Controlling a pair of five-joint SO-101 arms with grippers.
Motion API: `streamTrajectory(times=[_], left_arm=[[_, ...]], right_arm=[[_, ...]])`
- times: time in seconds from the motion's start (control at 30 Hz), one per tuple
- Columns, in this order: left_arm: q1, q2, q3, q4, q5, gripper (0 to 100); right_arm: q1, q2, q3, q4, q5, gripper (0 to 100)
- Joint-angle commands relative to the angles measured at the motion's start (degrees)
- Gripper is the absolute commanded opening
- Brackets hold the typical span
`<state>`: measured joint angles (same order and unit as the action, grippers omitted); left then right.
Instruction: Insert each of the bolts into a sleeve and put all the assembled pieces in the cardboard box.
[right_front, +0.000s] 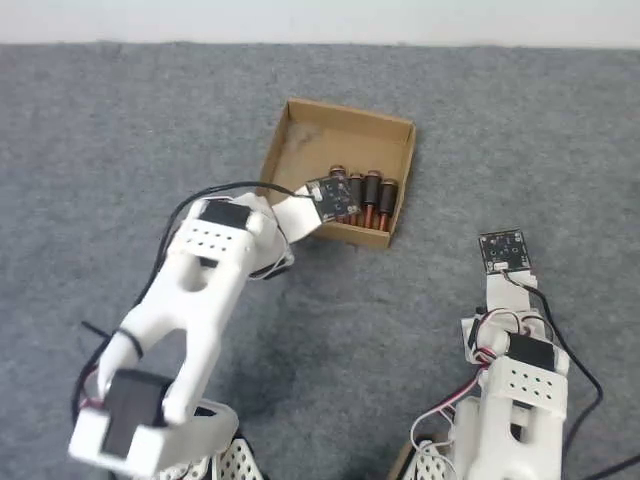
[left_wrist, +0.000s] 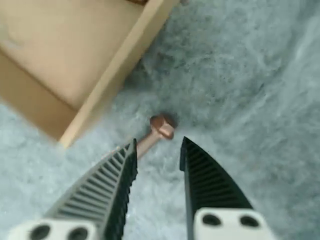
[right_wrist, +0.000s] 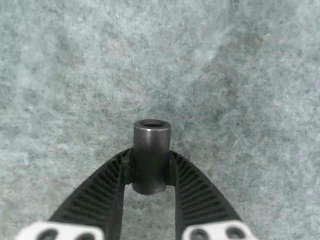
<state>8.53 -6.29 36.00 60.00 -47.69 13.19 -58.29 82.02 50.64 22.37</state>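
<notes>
White-bodied and closest to the overhead lens, the left arm (right_front: 200, 290) stretches from the table's near edge to the near wall of the box, while the right arm (right_front: 520, 390) stands at the lower right, well apart from the box. Both work over a grey, felt-like carpet (right_front: 120, 130) that covers the table. On it sits a square, open-topped brown cardboard box (right_front: 345, 112), with several assembled pieces (right_front: 365, 200), copper bolts seated in dark sleeves, lined up side by side against its near wall. The left gripper (left_wrist: 157, 147) hangs just outside a wall of the box (left_wrist: 120, 65), its black ribbed fingers (left_wrist: 120, 170) parted by a moderate gap and gripping nothing. A copper-coloured bolt with a hexagonal head (left_wrist: 161, 127) lies on the carpet near that wall, the head just past the fingertips and the shank running back behind one finger; whether finger and shank touch cannot be told. The right gripper (right_wrist: 150, 156) is closed on a short, dark grey metal sleeve (right_wrist: 151, 150), a plain cylinder clamped at its lower half between the two fingers, with its open bore at the end that points away from the gripper and carpet behind it.
</notes>
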Motion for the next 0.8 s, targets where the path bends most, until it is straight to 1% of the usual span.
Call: streamTrajectory(times=[0.0,0.23,0.4,0.57,0.63,0.77], left_arm=[[-0.2,5.5,-4.9,-1.4,-0.8,14],[-0.3,10.8,-9.4,1.0,-1.0,14],[-3.1,13.1,-11.5,0.5,-1.9,14],[-4.2,19.6,-15.2,1.1,-1.8,13],[-4.2,21.6,-17.9,2.6,0.6,13],[-4.0,24.5,-21.9,3.8,9.4,13]], right_arm=[[-0.6,-1.4,-0.2,-0.2,0.8,0.7],[-0.6,-1.3,-0.2,-0.9,0.8,0.7],[-0.6,-1.3,-0.2,-0.9,0.8,0.7],[-0.6,-1.3,-0.2,-0.9,0.8,0.7],[-0.6,-1.3,-0.2,-0.9,0.8,0.7],[-1.5,-1.3,0.1,-0.9,0.8,0.7]])
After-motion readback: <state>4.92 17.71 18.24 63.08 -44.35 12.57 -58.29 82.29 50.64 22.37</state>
